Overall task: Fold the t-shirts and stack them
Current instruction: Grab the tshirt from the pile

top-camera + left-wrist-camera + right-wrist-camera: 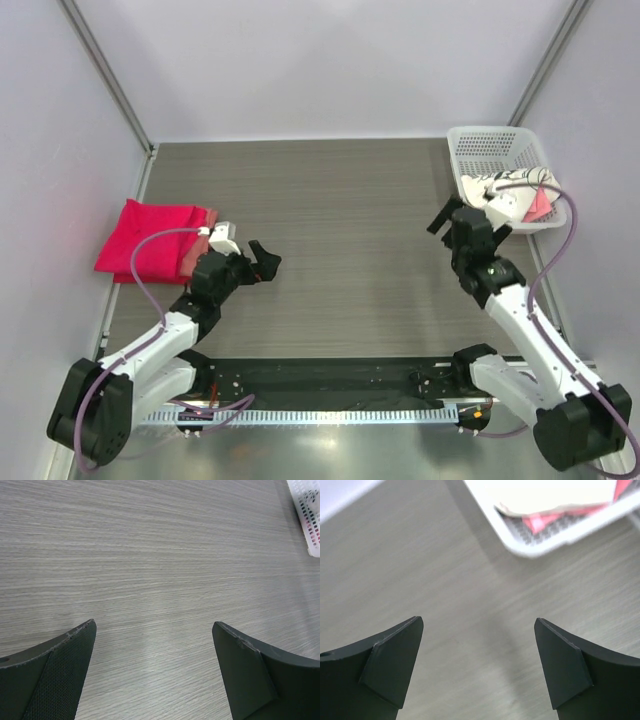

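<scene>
Both hands we see spread, nothing between the fingers: left hand low over bare bench, right hand just short of the mesh basket. Beside the left arm, the folded red-pink t-shirts lie flat at the bench's left edge, long axis left-right. Far right, the basket holds a cream t-shirt w/ a pink t-shirt (left wrist cam catches only the basket's corner).
</scene>
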`<state>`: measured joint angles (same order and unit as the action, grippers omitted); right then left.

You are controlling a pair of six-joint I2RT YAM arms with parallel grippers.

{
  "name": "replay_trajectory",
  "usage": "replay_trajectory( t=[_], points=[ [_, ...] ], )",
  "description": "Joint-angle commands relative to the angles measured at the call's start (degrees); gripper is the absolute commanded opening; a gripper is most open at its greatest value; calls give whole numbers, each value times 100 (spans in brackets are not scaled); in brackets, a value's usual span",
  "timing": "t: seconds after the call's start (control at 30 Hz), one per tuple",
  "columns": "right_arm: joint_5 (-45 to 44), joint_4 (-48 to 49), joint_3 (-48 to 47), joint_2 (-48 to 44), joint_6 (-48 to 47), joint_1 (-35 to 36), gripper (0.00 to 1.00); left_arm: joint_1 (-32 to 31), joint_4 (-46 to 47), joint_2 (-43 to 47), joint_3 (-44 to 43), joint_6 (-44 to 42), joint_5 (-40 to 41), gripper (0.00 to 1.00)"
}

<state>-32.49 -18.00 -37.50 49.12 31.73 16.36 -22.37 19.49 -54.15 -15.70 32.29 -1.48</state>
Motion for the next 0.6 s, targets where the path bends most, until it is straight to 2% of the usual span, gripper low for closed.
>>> replay_trajectory(
  t=[0.0,0.13,0.2,0.27,0.37,0.57],
  points=[
    [-329,-300,-1223,647,97,-264,100,5,196,-69,-205,-118,-55,98],
    [259,-739,-2645,1660,307,-1106,95,13,143,-43,-205,-101,-2,99],
    [628,-827,-2973,2064,482,-1556,92,13,108,-8,-196,-83,24,99],
    [656,-828,-3323,2592,589,-1916,92,13,64,10,-196,-48,95,99],
    [446,-828,-3773,3339,738,-2259,100,13,38,27,-187,-13,95,99],
    [323,-600,-4502,4971,1038,-2691,100,5,3,-25,-170,93,297,99]
  ],
)
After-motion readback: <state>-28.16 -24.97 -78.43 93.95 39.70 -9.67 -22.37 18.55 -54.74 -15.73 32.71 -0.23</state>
